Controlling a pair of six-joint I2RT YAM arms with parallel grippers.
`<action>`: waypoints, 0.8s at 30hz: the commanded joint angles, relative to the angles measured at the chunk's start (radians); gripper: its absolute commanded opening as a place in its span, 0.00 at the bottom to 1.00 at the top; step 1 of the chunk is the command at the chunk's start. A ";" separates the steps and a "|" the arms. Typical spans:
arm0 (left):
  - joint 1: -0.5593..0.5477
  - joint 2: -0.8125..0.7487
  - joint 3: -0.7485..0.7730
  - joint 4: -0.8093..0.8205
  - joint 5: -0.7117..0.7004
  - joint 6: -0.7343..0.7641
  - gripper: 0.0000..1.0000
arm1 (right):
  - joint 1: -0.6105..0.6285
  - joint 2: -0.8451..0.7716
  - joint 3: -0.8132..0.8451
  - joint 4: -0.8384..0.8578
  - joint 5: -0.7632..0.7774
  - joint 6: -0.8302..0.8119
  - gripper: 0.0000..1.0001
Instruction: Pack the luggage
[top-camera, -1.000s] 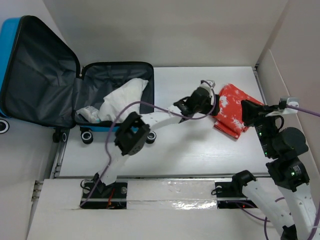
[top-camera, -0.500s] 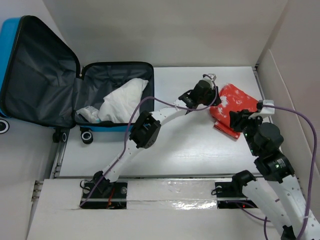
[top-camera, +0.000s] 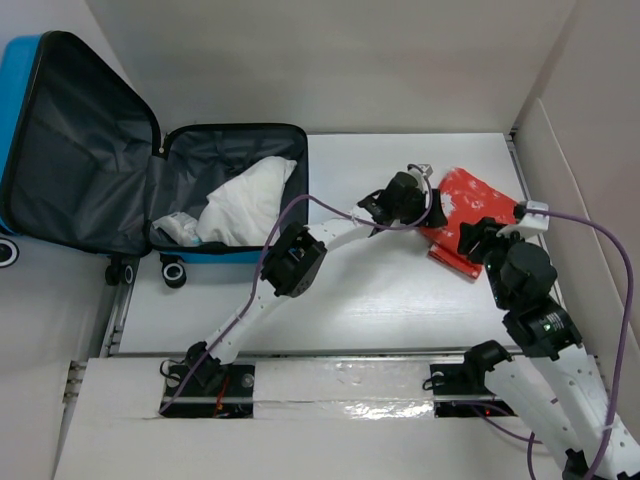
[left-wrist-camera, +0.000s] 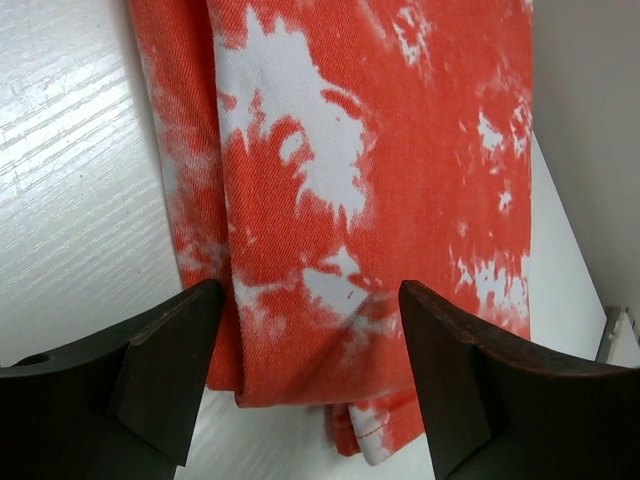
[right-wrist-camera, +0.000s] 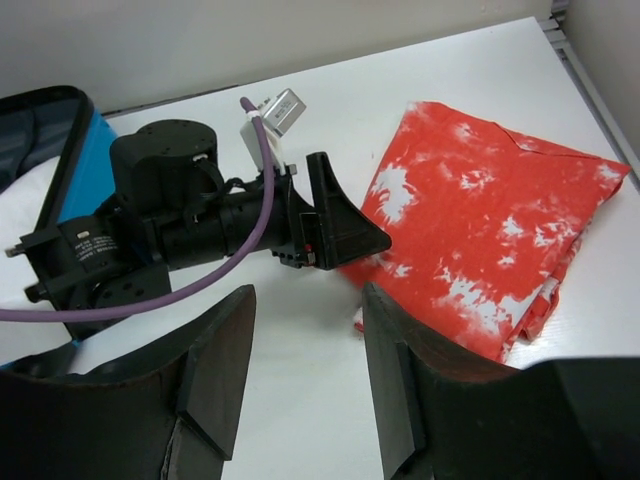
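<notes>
At red cloth (left-wrist-camera: 350, 150) edge, left claw (left-wrist-camera: 310, 300) gapes.

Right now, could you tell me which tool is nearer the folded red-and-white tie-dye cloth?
Left. The left tool sits open right at the edge of the folded red-and-white tie-dye cloth; the right tool hangs open, set back from it.
</notes>
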 joint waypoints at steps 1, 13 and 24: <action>-0.010 0.014 0.032 -0.073 -0.016 0.037 0.70 | 0.005 -0.017 0.001 0.024 0.075 0.026 0.54; 0.037 -0.325 -0.569 0.231 -0.069 0.001 0.00 | -0.116 0.104 -0.067 0.131 -0.014 0.070 0.00; -0.099 -0.716 -1.230 0.534 -0.208 -0.101 0.00 | -0.500 0.389 -0.174 0.300 -0.575 0.046 0.59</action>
